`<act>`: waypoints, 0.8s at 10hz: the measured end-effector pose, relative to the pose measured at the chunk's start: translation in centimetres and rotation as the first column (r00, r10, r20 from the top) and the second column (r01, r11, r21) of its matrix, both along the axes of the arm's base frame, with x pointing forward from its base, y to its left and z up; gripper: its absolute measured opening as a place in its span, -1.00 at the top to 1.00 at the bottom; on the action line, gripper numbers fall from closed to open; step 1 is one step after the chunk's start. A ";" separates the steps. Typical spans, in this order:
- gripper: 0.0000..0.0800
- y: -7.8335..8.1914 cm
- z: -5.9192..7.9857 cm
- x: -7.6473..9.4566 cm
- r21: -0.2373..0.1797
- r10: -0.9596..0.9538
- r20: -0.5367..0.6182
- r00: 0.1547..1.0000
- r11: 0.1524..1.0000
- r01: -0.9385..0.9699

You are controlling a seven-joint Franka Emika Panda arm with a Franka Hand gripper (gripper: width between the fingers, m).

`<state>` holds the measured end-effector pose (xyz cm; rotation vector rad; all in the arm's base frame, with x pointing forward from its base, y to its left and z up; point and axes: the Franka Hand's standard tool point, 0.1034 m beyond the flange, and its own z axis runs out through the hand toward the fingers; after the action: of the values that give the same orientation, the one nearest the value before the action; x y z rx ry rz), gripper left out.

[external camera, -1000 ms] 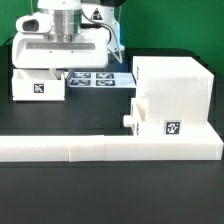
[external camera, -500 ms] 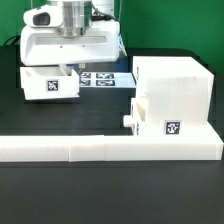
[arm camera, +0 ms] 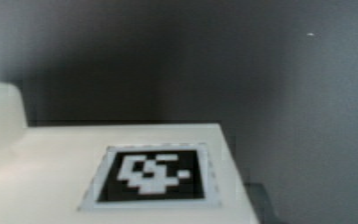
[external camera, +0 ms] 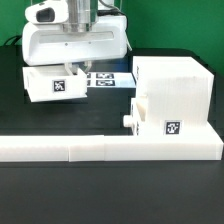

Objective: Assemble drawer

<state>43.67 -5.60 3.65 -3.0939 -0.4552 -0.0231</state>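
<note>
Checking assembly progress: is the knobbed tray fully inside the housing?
Not fully: the knobbed tray protrudes from the housing's front, its knob and tagged face sticking out.

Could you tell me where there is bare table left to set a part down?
Bare dark table runs in front of the long white bar. Behind the bar it is crowded: housing, loose tray under the gripper, marker board.

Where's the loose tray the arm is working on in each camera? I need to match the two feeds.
Exterior view: the loose tray sits at the exterior view's left, under the gripper, apart from the housing.
Wrist view: the tray's white face fills the lower part of the picture, around; much of it is cut off.
Shared landmark: the tray's black-and-white tag, and.
</note>
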 end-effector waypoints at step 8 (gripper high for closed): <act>0.89 0.6 0.7 4.1 0.015 0.590 -0.048 0.806 0.807 -0.590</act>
<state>47.74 -5.02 4.35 -2.7902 -1.3884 0.0624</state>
